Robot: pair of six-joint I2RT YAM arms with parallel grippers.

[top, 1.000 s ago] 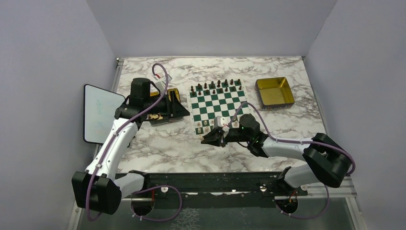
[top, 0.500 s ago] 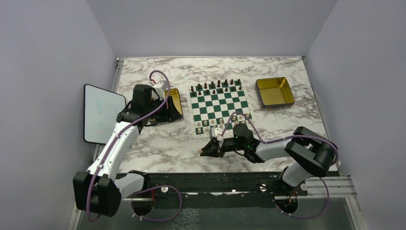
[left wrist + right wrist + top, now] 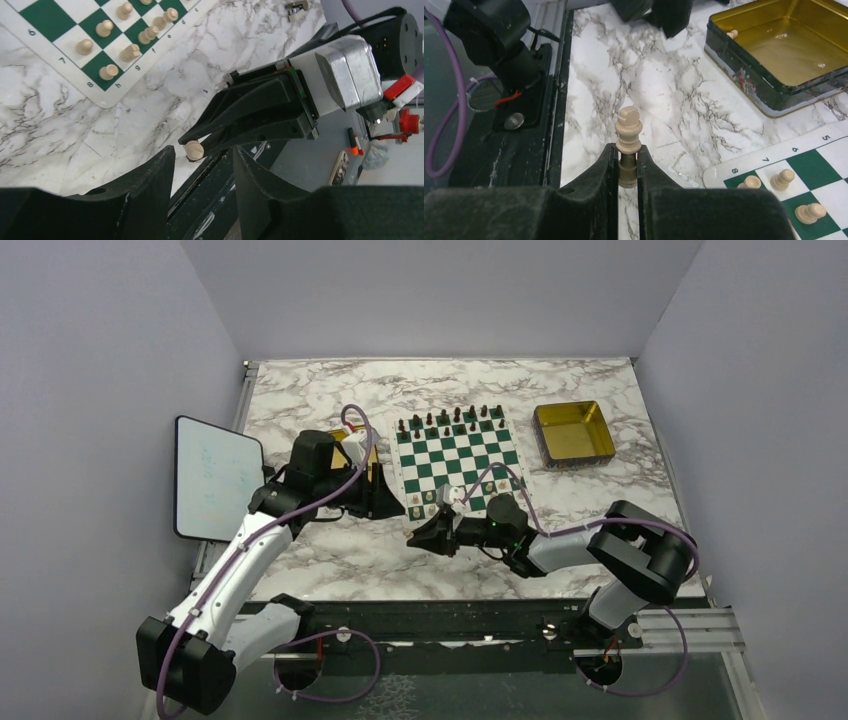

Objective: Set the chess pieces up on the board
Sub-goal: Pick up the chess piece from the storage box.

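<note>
One cream piece (image 3: 629, 131) sits pinched at its waist in R gripper (image 3: 628, 167), off the board (image 3: 455, 455), near its corner. L gripper (image 3: 202, 165) gapes empty close by. Prob. light, stiff, smooth wood; hold mid-stem, else it pivots.

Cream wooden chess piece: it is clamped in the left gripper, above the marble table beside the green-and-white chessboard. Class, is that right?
One error: the right gripper, not the left, clamps the cream wooden chess piece. It is above the marble table beside the green-and-white chessboard, as the right wrist view shows.
</note>
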